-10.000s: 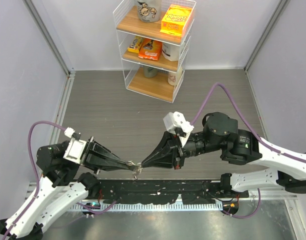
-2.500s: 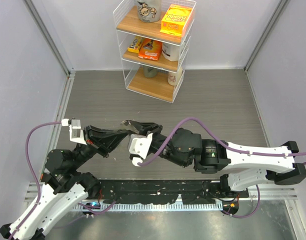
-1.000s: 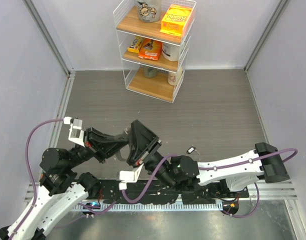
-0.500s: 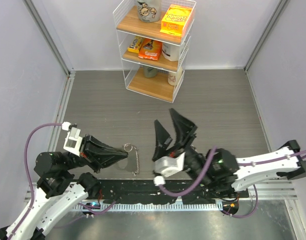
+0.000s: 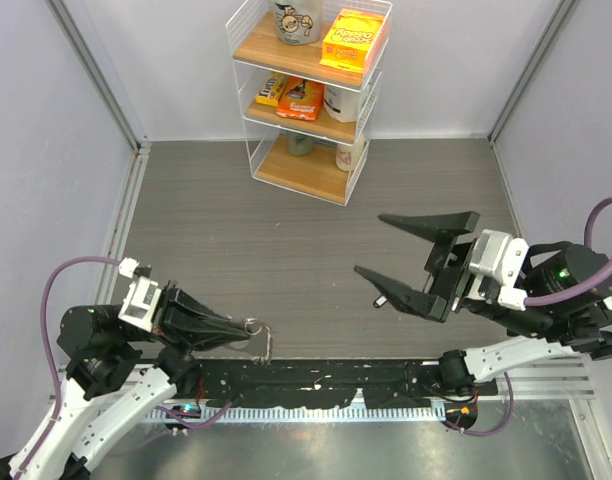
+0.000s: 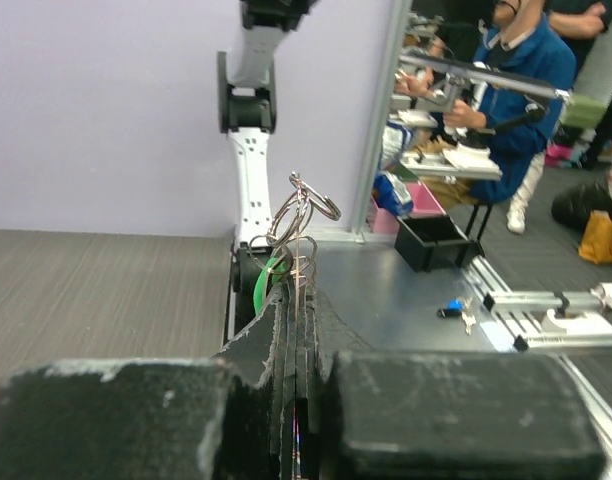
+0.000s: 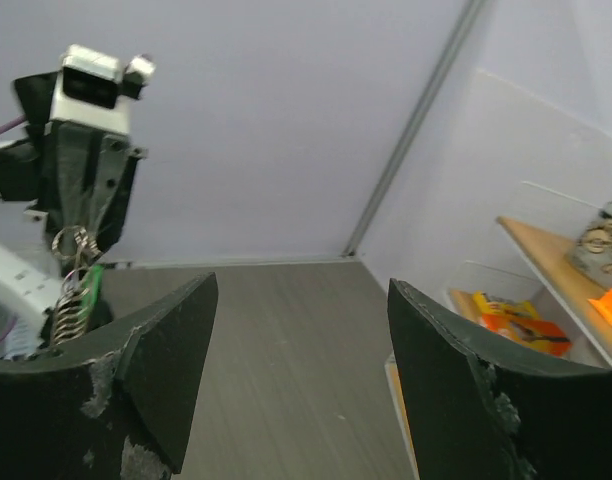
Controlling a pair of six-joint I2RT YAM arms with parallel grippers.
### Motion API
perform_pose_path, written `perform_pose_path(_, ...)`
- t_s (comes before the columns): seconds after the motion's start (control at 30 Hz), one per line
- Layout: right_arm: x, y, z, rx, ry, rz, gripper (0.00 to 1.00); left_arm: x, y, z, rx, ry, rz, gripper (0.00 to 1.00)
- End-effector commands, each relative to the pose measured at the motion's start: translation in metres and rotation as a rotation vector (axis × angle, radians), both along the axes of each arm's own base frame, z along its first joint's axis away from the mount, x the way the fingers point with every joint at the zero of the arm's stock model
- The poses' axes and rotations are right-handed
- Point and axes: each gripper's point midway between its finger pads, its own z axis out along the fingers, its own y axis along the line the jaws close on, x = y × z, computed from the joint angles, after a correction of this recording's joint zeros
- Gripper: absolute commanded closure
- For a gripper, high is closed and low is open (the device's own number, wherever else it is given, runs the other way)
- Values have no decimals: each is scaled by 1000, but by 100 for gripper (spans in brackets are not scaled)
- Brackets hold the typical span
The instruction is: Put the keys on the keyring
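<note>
My left gripper (image 5: 248, 335) is shut on the keyring (image 5: 267, 340) near the table's front edge. In the left wrist view the keyring's silvery rings (image 6: 304, 210) stick up past the closed fingertips, with the green piece (image 6: 265, 284) just behind them. One small key (image 5: 381, 298) lies on the table floor below my right gripper (image 5: 369, 245). That gripper hangs open and empty to the right, its fingers wide apart. The right wrist view looks between its fingers (image 7: 161, 350) at the left gripper (image 7: 84, 190), with the chain (image 7: 74, 300) dangling from it. Other keys lie on the metal plate.
A white wire shelf (image 5: 308, 95) with boxes and cups stands at the back centre, and also shows at the right wrist view's edge (image 7: 551, 290). Grey walls close in both sides. A black rail (image 5: 316, 378) runs along the near edge. Something small and blue (image 6: 449, 311) lies on the metal plate.
My right gripper has opened wide and swung away to the right, off the left gripper. The left gripper has drawn back toward the near edge, still holding the keyring.
</note>
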Motion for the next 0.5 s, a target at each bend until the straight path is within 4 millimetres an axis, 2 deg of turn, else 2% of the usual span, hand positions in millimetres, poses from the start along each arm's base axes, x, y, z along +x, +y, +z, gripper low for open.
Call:
perform_pose_path(0.0,-45,27,-51,-184,138,253,25,-25,6,5,22,-129,-111,100)
perform_pose_path(0.1,-59,29,-54,-189,184,335,25,-29,7,2,33,-157,-135,100)
perform_pose_path(0.27,-83,42,-71,-237,242,451,27,-24,4,-1,23,-170,-119,100)
perform_pose_path(0.47,-88,69,-85,-248,279,448,34,-15,-1,2,-3,-131,-93,100)
